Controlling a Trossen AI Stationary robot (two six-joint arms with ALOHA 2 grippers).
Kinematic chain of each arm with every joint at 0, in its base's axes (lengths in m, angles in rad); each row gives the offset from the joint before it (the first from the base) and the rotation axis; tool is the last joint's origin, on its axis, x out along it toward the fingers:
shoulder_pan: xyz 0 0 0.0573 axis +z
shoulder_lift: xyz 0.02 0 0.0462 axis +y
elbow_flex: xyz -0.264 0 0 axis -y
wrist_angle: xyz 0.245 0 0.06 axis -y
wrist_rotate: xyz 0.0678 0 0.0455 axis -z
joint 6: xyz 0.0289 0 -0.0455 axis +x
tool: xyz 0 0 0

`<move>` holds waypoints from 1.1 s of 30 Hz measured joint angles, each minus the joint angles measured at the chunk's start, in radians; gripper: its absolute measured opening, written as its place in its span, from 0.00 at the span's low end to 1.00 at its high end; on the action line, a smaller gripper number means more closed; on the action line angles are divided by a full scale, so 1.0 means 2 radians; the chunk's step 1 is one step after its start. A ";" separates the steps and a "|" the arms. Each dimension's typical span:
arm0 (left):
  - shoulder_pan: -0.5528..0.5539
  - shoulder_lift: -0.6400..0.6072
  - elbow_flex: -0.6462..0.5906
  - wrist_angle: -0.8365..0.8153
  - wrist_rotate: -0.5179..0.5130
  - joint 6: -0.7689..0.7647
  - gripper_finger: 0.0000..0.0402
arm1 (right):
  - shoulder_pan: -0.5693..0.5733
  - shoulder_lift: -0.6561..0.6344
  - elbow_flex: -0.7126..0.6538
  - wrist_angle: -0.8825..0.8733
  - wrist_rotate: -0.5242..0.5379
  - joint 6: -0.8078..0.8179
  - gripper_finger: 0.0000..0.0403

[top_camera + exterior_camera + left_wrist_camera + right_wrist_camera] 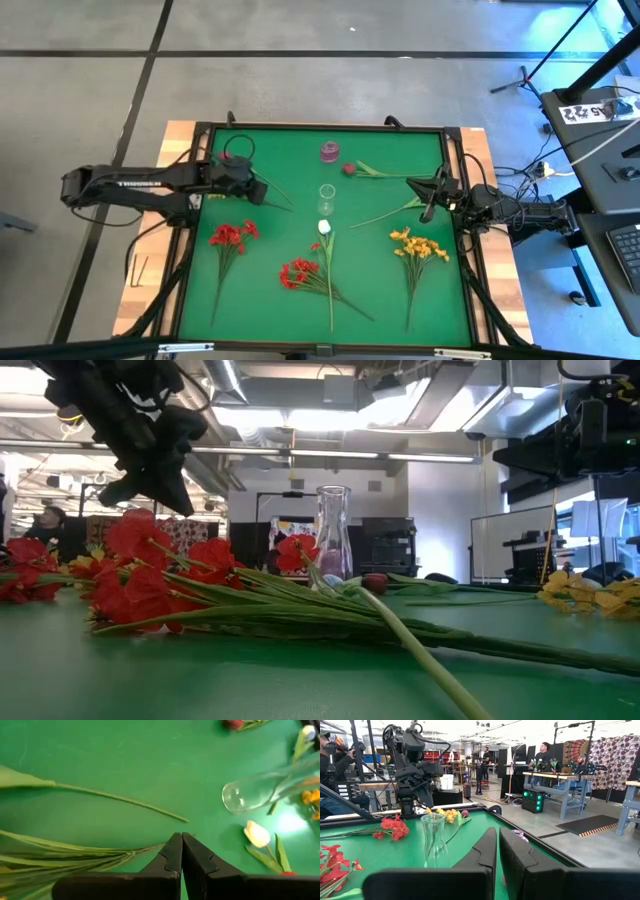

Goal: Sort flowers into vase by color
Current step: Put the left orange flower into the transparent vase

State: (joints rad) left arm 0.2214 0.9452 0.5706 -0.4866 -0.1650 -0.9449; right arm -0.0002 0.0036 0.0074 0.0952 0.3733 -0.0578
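Left claw (262,192) and right claw (428,212) both hung closed and empty over the table (260,300), flowers (308,275) all lay flat around the empty clear vase (325,199), so sorting looked unstarted.

Counting across the green bench (400,300) now. Two red clusters (233,235) and (297,274). Two yellow-orange clusters (418,245). One white tulip bud (324,227). Two dark pink buds (348,169) on leafy stems. One leafy green stem too, beside the right pincer (428,214). One clear glass vase (326,198), one small purple vase (330,151). Two arms, two pincers.
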 joint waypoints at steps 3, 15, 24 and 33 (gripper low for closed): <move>0.000 0.019 0.007 0.001 -0.004 -0.013 0.00 | 0.000 0.000 0.000 0.000 0.000 0.000 0.06; 0.000 0.085 0.008 -0.002 -0.054 -0.049 0.02 | 0.000 0.000 0.000 0.000 0.000 0.000 0.06; -0.015 0.106 0.011 -0.018 0.011 -0.059 0.19 | 0.000 0.000 0.000 0.000 0.000 0.000 0.06; -0.010 0.106 0.151 -0.275 0.025 0.008 0.21 | 0.000 0.000 0.000 0.000 0.000 0.000 0.06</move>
State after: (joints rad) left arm 0.2021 1.1577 0.8727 -1.0370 -0.1147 -0.9283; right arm -0.0002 0.0036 0.0074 0.0952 0.3735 -0.0576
